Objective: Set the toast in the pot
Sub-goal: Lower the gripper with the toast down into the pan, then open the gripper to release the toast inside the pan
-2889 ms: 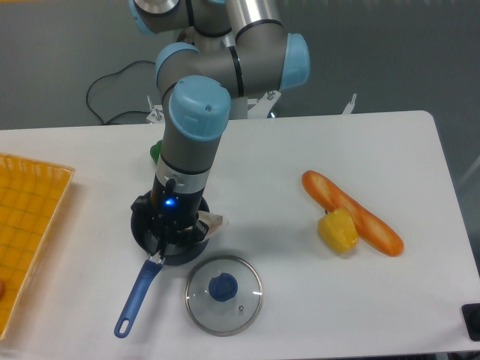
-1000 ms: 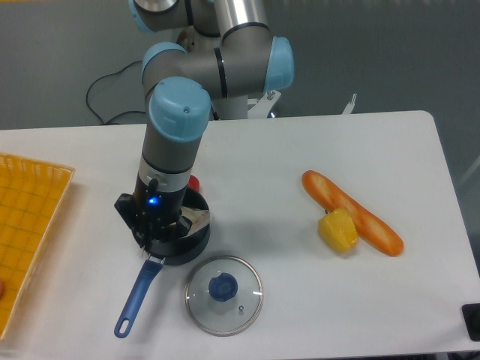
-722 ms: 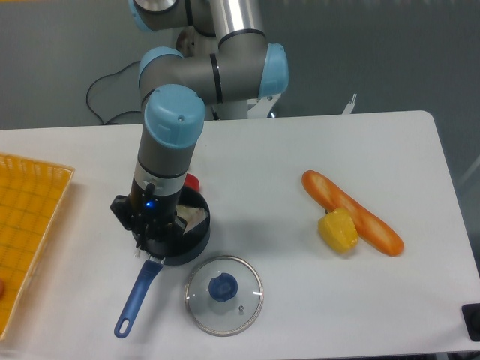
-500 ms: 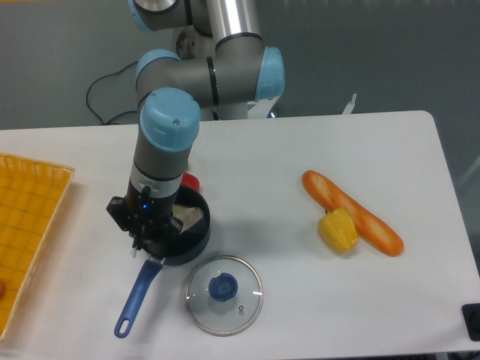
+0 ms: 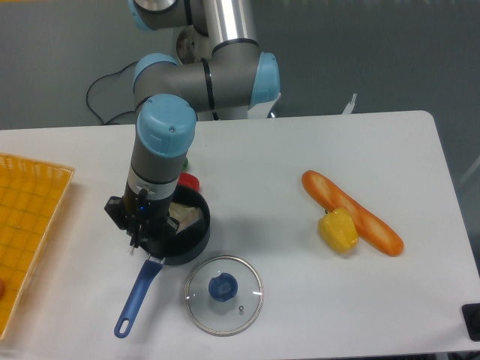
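Observation:
The pot is a small dark saucepan at the table's front left, with its blue handle pointing toward the front. The toast is a pale slice with a tan edge, held tilted over the pot on its right side. My gripper is over the left part of the pot. The black wrist body hides most of the fingers. The toast sits against the gripper's right side and appears to be held by its edge.
A round glass lid with a blue knob lies just in front and to the right of the pot. A small red thing sits behind the pot. An orange baguette and a yellow pepper lie at right. An orange tray stands at the left edge.
My gripper has shifted left over the pot, and the toast has moved left with it, from over the pot's right rim to over the pot's opening.

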{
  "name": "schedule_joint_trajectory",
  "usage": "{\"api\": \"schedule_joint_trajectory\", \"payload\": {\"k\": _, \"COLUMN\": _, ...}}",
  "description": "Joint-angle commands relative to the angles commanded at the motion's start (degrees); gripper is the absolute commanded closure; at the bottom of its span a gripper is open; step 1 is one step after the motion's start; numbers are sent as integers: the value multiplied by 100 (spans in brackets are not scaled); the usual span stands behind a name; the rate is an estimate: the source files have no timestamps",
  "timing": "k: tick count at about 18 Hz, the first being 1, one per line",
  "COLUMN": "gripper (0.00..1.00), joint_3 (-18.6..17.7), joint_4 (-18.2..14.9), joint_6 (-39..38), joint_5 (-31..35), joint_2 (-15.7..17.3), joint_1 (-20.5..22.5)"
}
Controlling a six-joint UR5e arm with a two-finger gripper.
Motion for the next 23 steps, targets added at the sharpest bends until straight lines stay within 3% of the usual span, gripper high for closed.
{"api": "schedule_joint_trajectory", "payload": {"k": 8, "gripper": 84, "joint_3": -26, "joint_4": 18, "joint_6": 9, "joint_5": 0, "joint_2": 0, "joint_1": -9}}
{"api": "schedule_joint_trajectory", "payload": {"k": 9, "gripper": 71, "joint_3": -44, "joint_4": 18, "joint_6": 44, "joint_5": 0, "joint_2": 0, "joint_1": -9}}
{"api": "schedule_joint_trajectory", "payload": {"k": 10, "gripper": 46, "joint_3": -44, "joint_4": 26, "joint_6": 87, "joint_5": 9, "joint_2": 0, "joint_1": -17}}
{"api": "schedule_joint_trajectory", "payload": {"k": 11, "gripper": 2, "joint_3": -44, "joint_4": 44, "joint_6": 271, "joint_5": 17, "joint_2": -9, "joint_1": -35}}
{"api": "schedule_joint_trajectory", "payload": {"k": 23, "gripper": 0, "joint_3": -44, "joint_4": 237, "joint_6": 580, "joint_5": 141, "joint_2": -9, "joint_1": -35}}
